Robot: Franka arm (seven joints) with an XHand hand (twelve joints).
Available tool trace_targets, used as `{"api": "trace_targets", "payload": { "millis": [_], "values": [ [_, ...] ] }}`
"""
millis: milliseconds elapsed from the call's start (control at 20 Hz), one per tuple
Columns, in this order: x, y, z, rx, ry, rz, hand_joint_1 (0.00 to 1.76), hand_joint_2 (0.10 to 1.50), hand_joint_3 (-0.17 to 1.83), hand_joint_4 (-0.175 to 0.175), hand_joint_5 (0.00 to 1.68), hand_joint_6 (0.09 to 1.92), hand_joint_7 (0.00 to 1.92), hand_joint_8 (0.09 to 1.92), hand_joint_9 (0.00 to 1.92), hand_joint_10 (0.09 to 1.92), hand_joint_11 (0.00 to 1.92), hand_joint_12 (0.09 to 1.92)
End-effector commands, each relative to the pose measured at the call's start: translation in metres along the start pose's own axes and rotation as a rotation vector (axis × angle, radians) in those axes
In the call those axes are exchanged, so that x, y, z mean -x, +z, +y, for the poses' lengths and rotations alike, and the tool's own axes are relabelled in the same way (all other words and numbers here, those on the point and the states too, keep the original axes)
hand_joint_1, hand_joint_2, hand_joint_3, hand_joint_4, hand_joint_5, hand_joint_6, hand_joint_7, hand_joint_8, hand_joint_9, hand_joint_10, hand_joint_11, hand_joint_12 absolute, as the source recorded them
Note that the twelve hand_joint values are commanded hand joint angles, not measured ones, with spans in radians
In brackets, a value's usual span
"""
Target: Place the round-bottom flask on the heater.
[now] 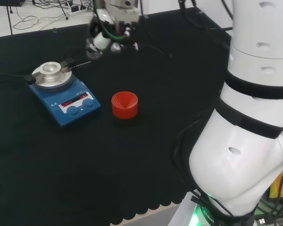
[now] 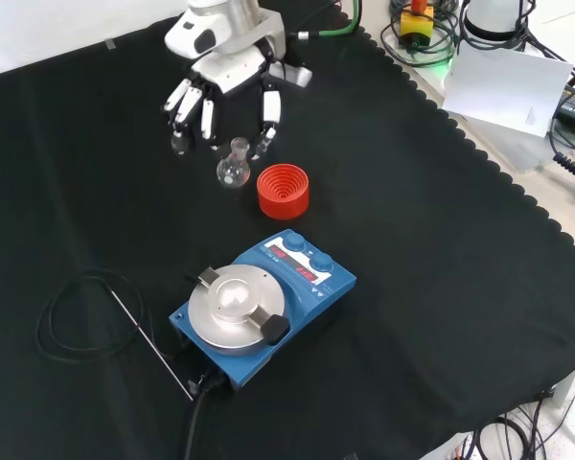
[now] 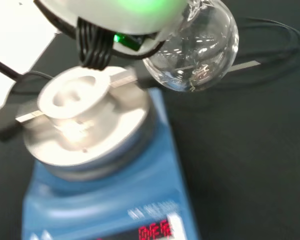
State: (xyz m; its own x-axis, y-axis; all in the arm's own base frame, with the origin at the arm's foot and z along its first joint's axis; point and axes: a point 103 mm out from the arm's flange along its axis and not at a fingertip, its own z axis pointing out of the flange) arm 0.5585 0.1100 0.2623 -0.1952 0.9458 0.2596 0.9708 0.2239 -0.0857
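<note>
Black and white hand (image 2: 225,72) is gripping the clear glass round-bottom flask (image 2: 233,165) with curled fingers, beside the red ribbed ring stand (image 2: 283,191); blue heater (image 2: 264,307) is sitting mid-table (image 2: 441,249).

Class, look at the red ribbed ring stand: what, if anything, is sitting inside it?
Nothing: the red ribbed ring stand shows only its own stepped ridges. The clear glass round-bottom flask hangs beside it under the black-and-white hand.

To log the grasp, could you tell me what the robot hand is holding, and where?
The flask, apparently by its neck; the bulb hangs free below the robot hand.
</note>
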Motion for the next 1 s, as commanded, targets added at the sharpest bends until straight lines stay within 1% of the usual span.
{"api": "trace_targets", "payload": {
  "millis": [50, 300, 550, 800, 1000],
  "values": [
    [-0.063, 0.020, 0.050, -0.096, -0.116, 0.017, 1.13, 0.62, 0.83, 0.032, 1.16, 0.96, 0.35, 0.68, 0.58, 0.62, 0.33, 1.35],
    [-0.080, 0.029, 0.064, -0.117, -0.148, 0.014, 1.13, 0.62, 0.83, 0.030, 1.16, 0.96, 0.35, 0.68, 0.58, 0.62, 0.33, 1.35],
    [-0.093, 0.040, 0.072, -0.136, -0.176, 0.003, 1.13, 0.62, 0.83, 0.029, 1.16, 0.96, 0.35, 0.68, 0.58, 0.62, 0.33, 1.35],
    [-0.097, 0.046, 0.075, -0.143, -0.186, -0.005, 1.13, 0.62, 0.84, 0.028, 1.16, 0.96, 0.35, 0.68, 0.58, 0.62, 0.33, 1.35],
    [-0.094, 0.048, 0.083, -0.149, -0.194, -0.002, 1.13, 0.62, 0.84, 0.027, 1.16, 0.96, 0.35, 0.68, 0.58, 0.62, 0.33, 1.35]
  ]
}}
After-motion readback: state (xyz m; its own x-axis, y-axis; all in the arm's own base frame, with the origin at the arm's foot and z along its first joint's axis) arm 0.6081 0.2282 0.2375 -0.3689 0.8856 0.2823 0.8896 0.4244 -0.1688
